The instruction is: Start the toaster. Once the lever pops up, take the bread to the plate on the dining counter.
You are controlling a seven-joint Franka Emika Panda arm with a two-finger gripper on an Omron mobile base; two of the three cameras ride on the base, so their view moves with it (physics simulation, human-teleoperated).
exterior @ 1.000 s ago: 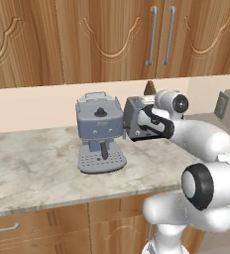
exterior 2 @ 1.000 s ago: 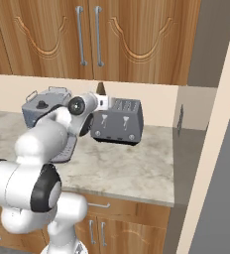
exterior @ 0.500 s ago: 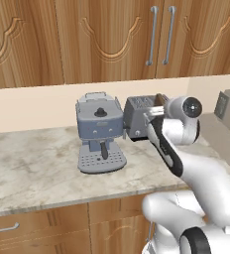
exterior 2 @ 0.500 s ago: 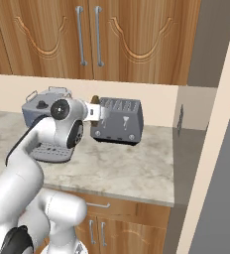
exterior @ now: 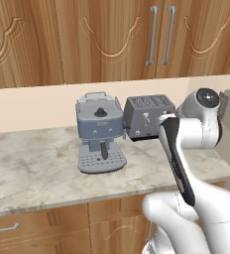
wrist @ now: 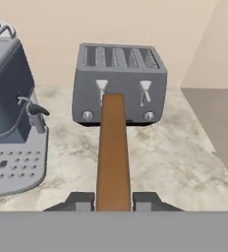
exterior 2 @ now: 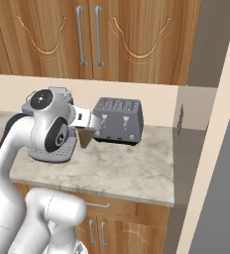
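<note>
Fingers [wrist: 114, 201], at the bottom centre of the hand view, are clamped on the bread [wrist: 113, 152], one dark tip on each side of the slice. The bread is seen edge-on as a long brown strip running from the fingers up the middle of the frame, so its long axis lies along the line of the hand. In the right base view the same slice [exterior 2: 85, 137] hangs as a small brown wedge below the wrist, left of centre and clear of the counter [exterior 2: 122, 171].

Beyond the far end of the strip stands the toaster [wrist: 119, 84], in the upper centre of the hand view, both levers at the top of their slots. It rests on the marble counter; the blue-grey espresso machine [wrist: 10, 118] stands just beside it at the left edge.

Judgement: the bread is out of the toaster and in hand. The plate and the dining counter lie outside these frames, so the coming move turns on carrying the slice away from the wall cabinets [exterior: 112, 39], not further toward the toaster.
</note>
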